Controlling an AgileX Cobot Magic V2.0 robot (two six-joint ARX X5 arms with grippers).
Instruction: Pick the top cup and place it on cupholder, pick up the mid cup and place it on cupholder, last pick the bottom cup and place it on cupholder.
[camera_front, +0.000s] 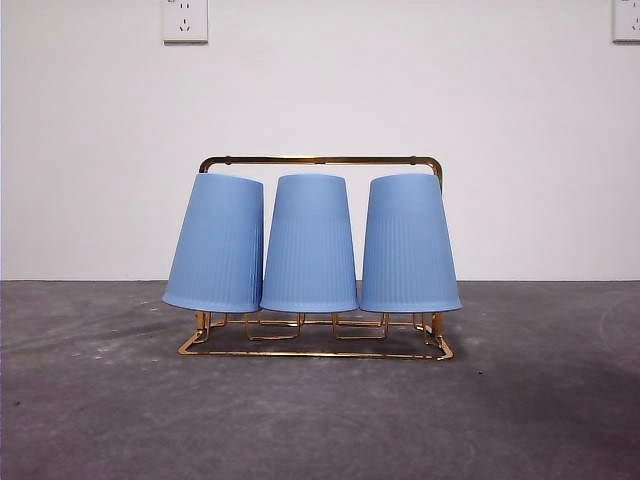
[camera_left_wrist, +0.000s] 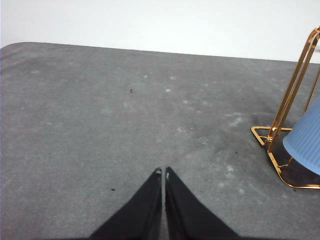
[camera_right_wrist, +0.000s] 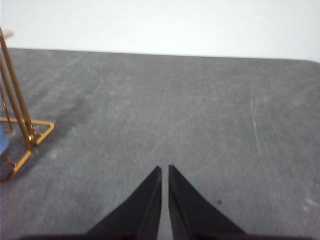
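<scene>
The cupholder (camera_front: 318, 159) stands upright on the grey surface (camera_front: 320, 420), near the white wall (camera_front: 320, 100). Its long axis runs left to right across the front view, parallel to the wall. The rectangular wire base lies flat on the surface, and the arched handle bar spans the top from end to end.

Three blue ribbed cups sit inverted on the cupholder, mouths down and closed ends up, in one row along the long axis. The left cup (camera_front: 217, 242) tilts, its top leaning toward the centre. The middle cup (camera_front: 310, 243) stands close to vertical. The right cup (camera_front: 408, 243) tilts slightly, its top leaning toward the centre. The lower rims of neighbouring cups touch or nearly touch; the front view does not settle which. All three rims hang above the base wire, clear of the surface.

The left gripper (camera_left_wrist: 163, 172) hovers over bare surface, well apart from the cupholder, with one end of the cupholder (camera_left_wrist: 285, 107) and the edge of one cup (camera_left_wrist: 306, 140) at the margin of its wrist view. Its jaws are pressed together and hold nothing.

The right gripper (camera_right_wrist: 164, 170) hovers over bare surface beyond the opposite end of the cupholder (camera_right_wrist: 20, 112). Its jaws are almost together, a thin gap between the tips, and hold nothing

Two wall sockets (camera_front: 185, 20) are mounted high on the wall
</scene>
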